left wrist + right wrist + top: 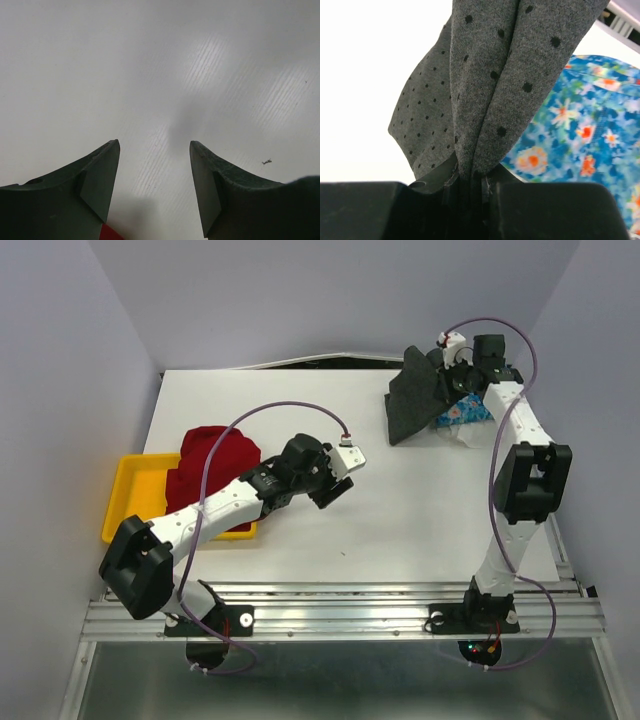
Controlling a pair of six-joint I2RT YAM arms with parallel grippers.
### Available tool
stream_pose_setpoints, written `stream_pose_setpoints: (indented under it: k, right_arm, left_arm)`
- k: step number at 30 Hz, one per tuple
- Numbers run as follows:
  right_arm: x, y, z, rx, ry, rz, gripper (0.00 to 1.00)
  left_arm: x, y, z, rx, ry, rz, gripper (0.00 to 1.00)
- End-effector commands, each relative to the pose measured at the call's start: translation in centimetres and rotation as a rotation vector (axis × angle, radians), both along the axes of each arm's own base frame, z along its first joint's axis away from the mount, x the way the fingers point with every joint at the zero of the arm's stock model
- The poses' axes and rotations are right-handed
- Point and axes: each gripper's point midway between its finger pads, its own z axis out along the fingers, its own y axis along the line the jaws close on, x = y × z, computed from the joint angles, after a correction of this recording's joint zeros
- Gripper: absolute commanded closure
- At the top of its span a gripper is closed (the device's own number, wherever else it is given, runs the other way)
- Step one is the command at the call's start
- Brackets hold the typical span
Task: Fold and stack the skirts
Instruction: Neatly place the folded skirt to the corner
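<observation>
- Three skirts, all soft cloth: one grey skirt (413,400), one red skirt (216,454), one blue skirt (466,413).
- The grey skirt is charcoal with tiny black dots. It stands at the bench's (400,510) far right corner, pulled up into a creased peak, with its lower edge on the surface.
- The blue skirt carries a white and orange flower print. It lies flat just right of the grey one, touching it and partly under it.
- The red skirt is plain and deep red, bunched in a rumpled heap. It lies partly in the one tray (124,496), at the left, and spills over the tray's far rim.
- The tray is yellow plastic, shallow and rectangular.
- The bench is flat, white and faintly ribbed.
- Right fingers (446,367): clenched on a gathered fold of the grey skirt, at its peak.
- Left fingers (332,492): two dark wedges spread apart over bare bench, grasping nothing.
</observation>
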Motion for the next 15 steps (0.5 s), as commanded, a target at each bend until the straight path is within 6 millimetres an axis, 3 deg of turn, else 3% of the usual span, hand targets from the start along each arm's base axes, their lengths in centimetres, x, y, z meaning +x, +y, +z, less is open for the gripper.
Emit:
stream_pose_setpoints:
  k: [1, 7, 12, 15]
  right_arm:
    - [2.2, -1.2, 4.3, -0.007, -0.134, 0.028, 0.99]
    - [3.5, -2.4, 5.8, -0.006, -0.179, 0.016, 0.99]
    - [4.2, -3.0, 9.2, 0.022, -0.231, 0.004, 0.99]
    - [4.5, -3.4, 10.2, 0.030, -0.249, 0.001, 0.99]
  left_arm:
    - [0.2, -0.3, 1.5, -0.033, -0.020, -0.007, 0.31]
    - [0.4, -0.3, 1.3, -0.026, -0.022, -0.002, 0.31]
    - [0.4, -0.1, 1.1, -0.020, -0.020, -0.001, 0.31]
    - [0.2, -0.2, 1.0, -0.021, -0.016, -0.008, 0.31]
